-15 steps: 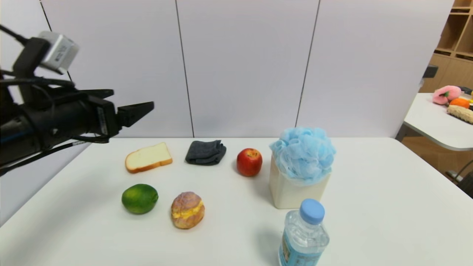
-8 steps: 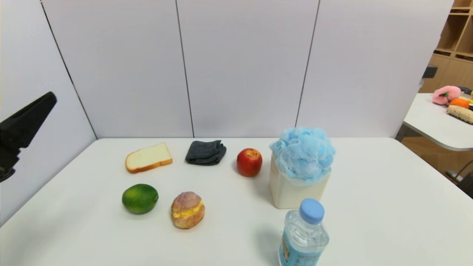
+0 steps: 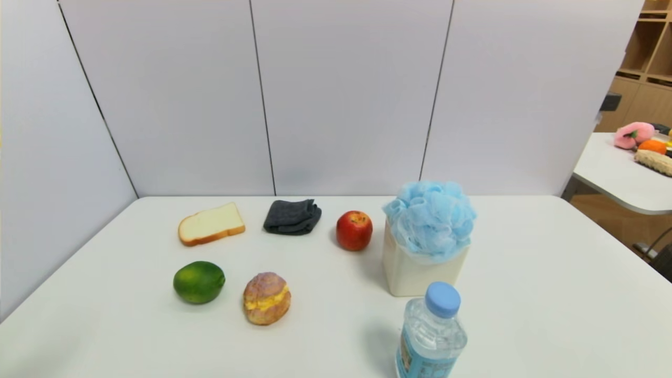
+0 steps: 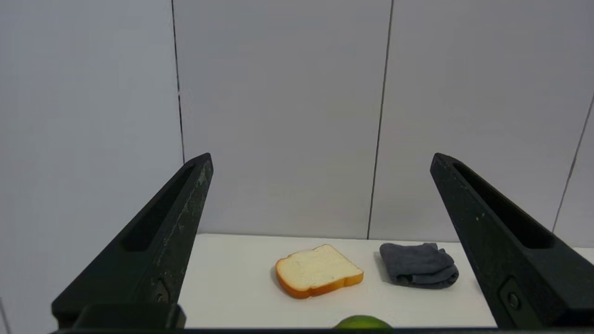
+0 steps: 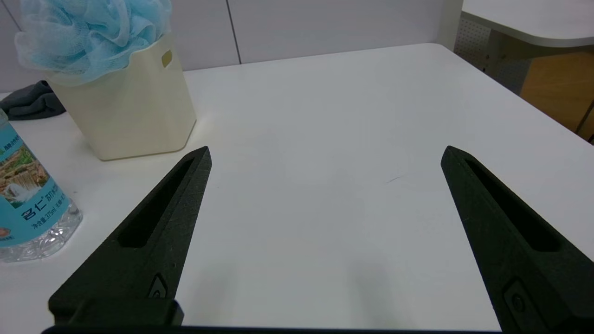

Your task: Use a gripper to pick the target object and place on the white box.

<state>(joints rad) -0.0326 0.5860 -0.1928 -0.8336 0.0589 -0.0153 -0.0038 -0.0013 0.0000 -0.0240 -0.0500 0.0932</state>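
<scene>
The fluffy light-blue bath pouf rests on top of the cream-white box at the table's right middle; the right wrist view shows the same pouf on the box. Neither gripper appears in the head view. My left gripper is open and empty, held off the table's left side, facing the bread slice. Low over bare table near the front right, my right gripper is open with nothing between its fingers, apart from the box.
On the white table lie a bread slice, a dark grey cloth, a red apple, a green lime and a filled bun. A blue-capped water bottle stands in front of the box.
My left arm has drawn back to the left and left the head view. The pouf stays on the box; the table objects have not moved.
</scene>
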